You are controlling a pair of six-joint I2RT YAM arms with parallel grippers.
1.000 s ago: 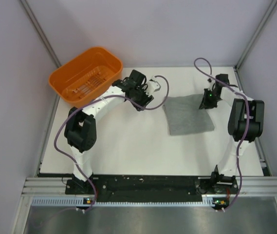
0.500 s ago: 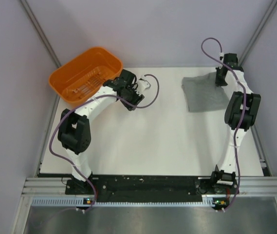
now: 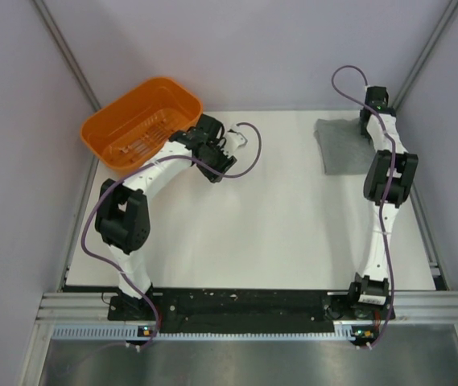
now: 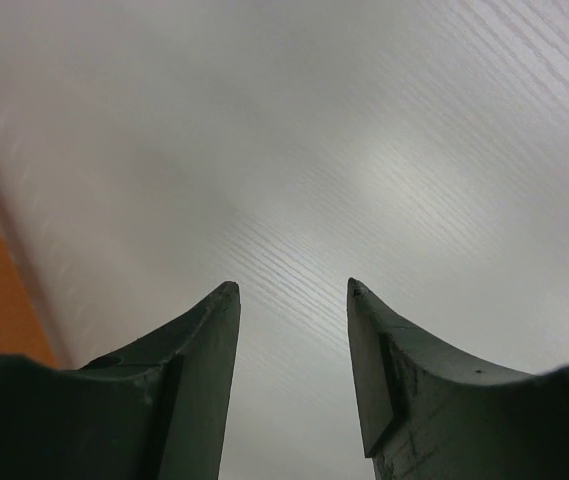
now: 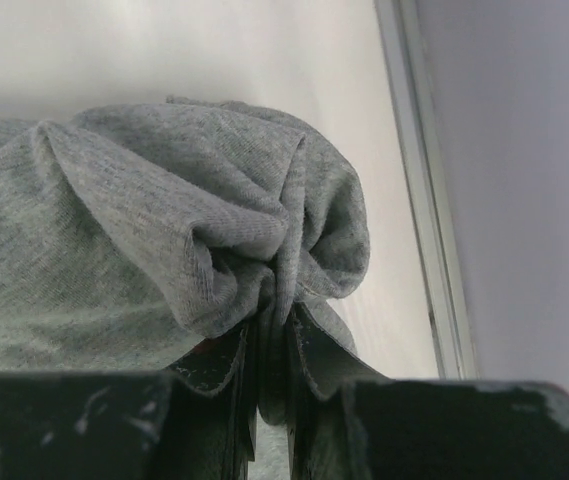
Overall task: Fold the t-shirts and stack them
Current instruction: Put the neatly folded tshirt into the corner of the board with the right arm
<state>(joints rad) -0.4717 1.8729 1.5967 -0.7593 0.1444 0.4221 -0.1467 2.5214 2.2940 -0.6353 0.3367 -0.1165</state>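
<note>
- The t-shirt is heather-grey knit cloth, soft and matt, with fine stitches showing.
- The worktop is white, with a faint wood-grain texture and a dull sheen.
- The basket is smooth orange plastic, slightly glossy.
- The left claw and right claw are dark matt plastic, and the right is scuffed pale.
- The rail is ribbed bare metal.

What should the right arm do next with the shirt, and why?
Probably open the right gripper and let go of the shirt. The shirt looks folded and lies flat in the far right corner of the table, but a bunch of its fabric is pinched up between the shut jaws. The left gripper is open and empty near the basket, too far away to help.
</note>
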